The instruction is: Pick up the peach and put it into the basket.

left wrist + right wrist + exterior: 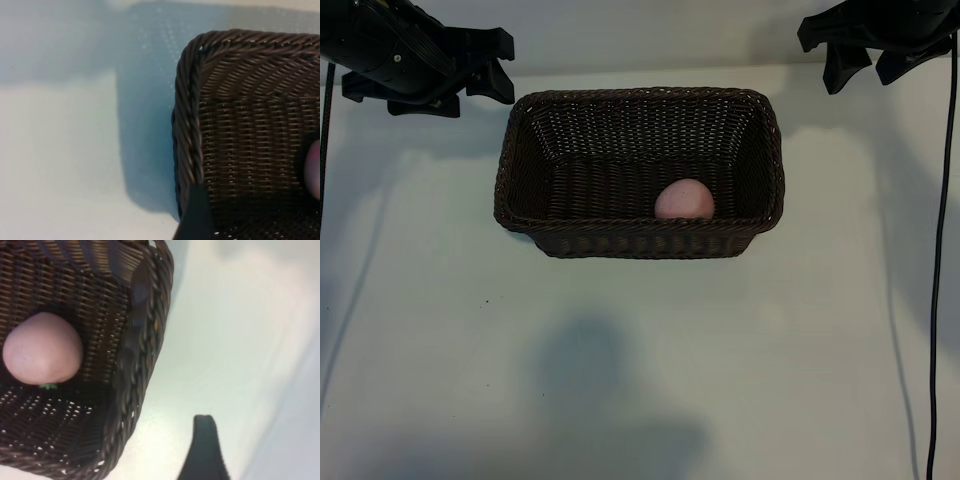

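Observation:
The pale-pink peach (684, 200) lies inside the dark-brown wicker basket (640, 240), against its near wall and right of centre. The right wrist view shows the peach (42, 347) on the woven floor near a corner of the basket (145, 340), with a small green mark under it. In the left wrist view the peach (314, 170) is a pink sliver past another corner of the basket (187, 125). My left gripper (508, 70) hangs open and empty beyond the basket's far left corner. My right gripper (863, 80) hangs open and empty beyond the far right corner.
The basket stands on a white table (640, 380). Black cables hang down at the left edge (325, 130) and the right edge (945, 250). One dark finger (197, 215) overlaps the basket rim in the left wrist view; one finger (205, 450) shows over bare table in the right.

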Action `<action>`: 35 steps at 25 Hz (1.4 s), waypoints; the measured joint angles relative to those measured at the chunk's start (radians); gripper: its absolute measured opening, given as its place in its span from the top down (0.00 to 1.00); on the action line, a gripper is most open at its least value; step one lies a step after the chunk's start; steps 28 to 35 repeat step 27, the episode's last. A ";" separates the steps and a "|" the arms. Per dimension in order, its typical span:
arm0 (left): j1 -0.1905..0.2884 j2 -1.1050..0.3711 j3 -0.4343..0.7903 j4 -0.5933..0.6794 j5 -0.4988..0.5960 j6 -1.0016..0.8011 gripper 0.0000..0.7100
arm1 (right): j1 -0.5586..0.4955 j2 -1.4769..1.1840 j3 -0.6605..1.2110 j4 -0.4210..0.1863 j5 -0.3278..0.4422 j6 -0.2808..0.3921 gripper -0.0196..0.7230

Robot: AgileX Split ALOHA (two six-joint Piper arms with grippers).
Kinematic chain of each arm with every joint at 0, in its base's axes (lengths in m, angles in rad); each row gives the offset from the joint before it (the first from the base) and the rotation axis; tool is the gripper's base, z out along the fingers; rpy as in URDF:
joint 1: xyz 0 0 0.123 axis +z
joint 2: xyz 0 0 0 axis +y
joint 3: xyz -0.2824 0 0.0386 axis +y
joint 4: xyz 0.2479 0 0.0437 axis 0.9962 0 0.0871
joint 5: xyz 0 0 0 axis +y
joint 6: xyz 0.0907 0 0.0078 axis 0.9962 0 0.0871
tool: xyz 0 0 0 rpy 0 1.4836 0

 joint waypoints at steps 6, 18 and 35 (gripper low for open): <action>0.000 0.000 0.000 0.000 0.000 -0.001 0.20 | 0.000 0.000 0.000 -0.014 0.001 0.000 0.26; 0.000 0.000 0.000 0.000 0.000 -0.001 0.20 | 0.000 0.000 0.000 -0.026 0.001 0.000 0.26; 0.000 0.000 0.000 0.000 0.000 -0.001 0.20 | 0.000 0.000 0.000 -0.028 0.001 0.000 0.26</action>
